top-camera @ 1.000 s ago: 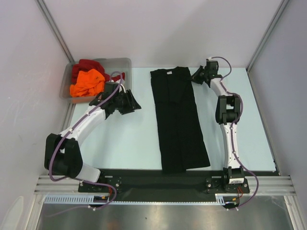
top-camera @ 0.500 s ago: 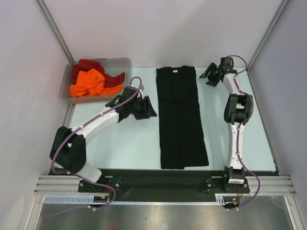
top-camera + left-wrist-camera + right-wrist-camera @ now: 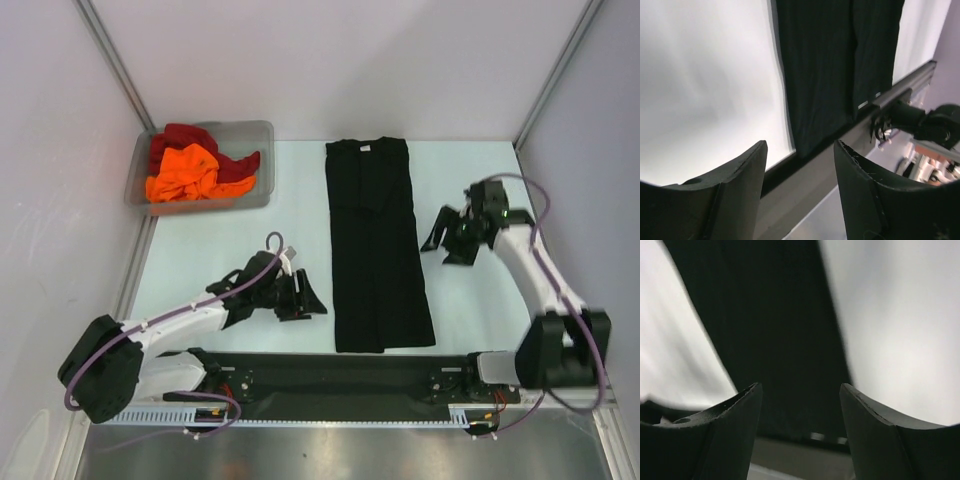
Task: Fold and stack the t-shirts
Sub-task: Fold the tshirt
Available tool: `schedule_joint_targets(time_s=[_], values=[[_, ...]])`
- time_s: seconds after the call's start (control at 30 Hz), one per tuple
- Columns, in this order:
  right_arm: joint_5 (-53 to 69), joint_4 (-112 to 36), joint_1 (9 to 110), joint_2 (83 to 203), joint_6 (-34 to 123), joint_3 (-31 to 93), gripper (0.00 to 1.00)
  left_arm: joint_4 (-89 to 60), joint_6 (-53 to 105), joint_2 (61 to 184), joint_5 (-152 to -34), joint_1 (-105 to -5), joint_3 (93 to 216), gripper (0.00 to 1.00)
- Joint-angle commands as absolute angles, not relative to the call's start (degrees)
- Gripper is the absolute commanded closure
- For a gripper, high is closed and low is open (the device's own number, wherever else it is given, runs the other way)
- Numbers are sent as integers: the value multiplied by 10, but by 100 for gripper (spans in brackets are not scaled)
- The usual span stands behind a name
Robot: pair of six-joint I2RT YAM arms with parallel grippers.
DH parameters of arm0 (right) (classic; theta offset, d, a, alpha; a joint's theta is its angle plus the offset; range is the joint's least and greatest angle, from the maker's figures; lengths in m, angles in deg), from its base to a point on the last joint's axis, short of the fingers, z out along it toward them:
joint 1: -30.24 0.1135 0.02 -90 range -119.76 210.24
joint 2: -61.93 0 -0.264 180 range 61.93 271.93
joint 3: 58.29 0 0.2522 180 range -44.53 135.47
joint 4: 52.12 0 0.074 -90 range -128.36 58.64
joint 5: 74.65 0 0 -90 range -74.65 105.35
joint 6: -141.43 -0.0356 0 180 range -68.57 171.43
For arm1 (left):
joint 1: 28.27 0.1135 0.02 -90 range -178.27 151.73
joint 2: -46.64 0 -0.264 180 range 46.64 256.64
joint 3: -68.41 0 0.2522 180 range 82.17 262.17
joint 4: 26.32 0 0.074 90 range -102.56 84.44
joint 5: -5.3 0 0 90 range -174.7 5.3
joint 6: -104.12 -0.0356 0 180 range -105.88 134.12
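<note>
Top external view: the bin at the bench's far left corner holds the orange shirt and dark red shirt. The left gripper, released, hovers beside the black shirt, a lengthwise-folded strip mid-bench; the right gripper, also released, flanks it. The next move likely calls for pinching the near hem corners and folding crosswise toward the collar

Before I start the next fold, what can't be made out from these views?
1. Dark red t-shirt: top view, mostly buried under the orange t-shirt in the bin.
2. Black t-shirt: left wrist view, collar end cut off by the top edge.
3. Its edges: right wrist view, blurred.
</note>
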State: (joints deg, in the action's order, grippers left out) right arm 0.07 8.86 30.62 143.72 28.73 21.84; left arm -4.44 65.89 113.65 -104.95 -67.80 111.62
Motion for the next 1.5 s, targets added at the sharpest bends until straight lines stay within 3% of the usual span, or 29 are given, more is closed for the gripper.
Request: schedule_joint_targets(time_s=[0.0, 0.37, 0.9, 1.03, 1.07, 1.2, 1.3, 1.47], values=[[-32, 107, 353, 1335, 233, 89, 30, -142, 733, 1116, -1073, -707, 1077, 39], [-19, 196, 423, 1114, 161, -81, 34, -144, 841, 1130, -1025, -815, 1034, 45], [65, 163, 418, 1133, 99, -142, 35, -146, 906, 1227, -938, -892, 1082, 50], [52, 141, 411, 1150, 103, -161, 40, -171, 921, 1242, -945, -891, 1077, 50], [50, 137, 409, 1152, 103, -167, 45, -182, 924, 1249, -947, -891, 1079, 50], [39, 117, 398, 1163, 112, -175, 46, -184, 928, 1270, -953, -892, 1084, 52], [27, 112, 399, 1170, 117, -182, 55, -185, 933, 1268, -949, -891, 1081, 53], [31, 102, 393, 1168, 117, -185, 55, -186, 934, 1277, -945, -892, 1082, 54]])
